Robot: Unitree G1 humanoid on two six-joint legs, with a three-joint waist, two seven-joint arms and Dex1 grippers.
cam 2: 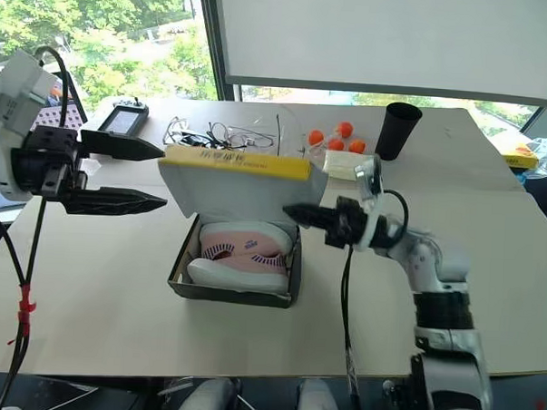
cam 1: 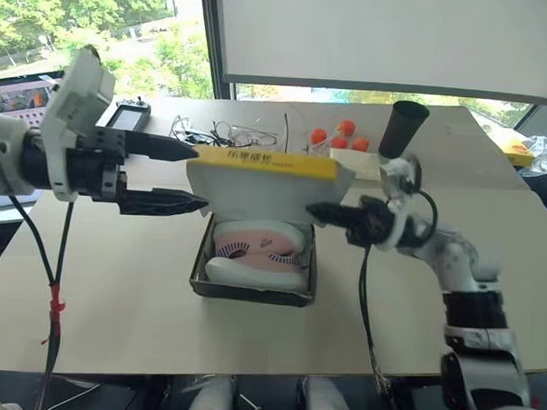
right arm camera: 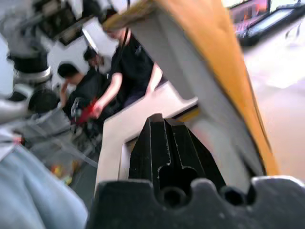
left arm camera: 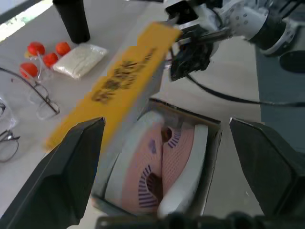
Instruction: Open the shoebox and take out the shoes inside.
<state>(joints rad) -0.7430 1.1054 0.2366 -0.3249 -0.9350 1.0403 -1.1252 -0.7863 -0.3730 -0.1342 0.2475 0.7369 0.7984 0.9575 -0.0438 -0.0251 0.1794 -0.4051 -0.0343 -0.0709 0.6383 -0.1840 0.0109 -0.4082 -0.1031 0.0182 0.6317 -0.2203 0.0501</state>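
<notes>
Shoebox on table, yellow lid raised, pink shoes inside. Right gripper fingers together, under lid. Left gripper fingers apart, beside lid.

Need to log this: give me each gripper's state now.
Left gripper: open, holding nothing.
Right gripper: shut, holding nothing, tip under the shoebox lid.

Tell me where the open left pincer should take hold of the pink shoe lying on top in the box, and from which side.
Probably from above: the shoes lie on their sides inside the shoebox, walls all round. Close the left pincer across the top shoe's upturned sole edge and knit side, near mid-length. The right pincer, shut, props up the lid.
</notes>
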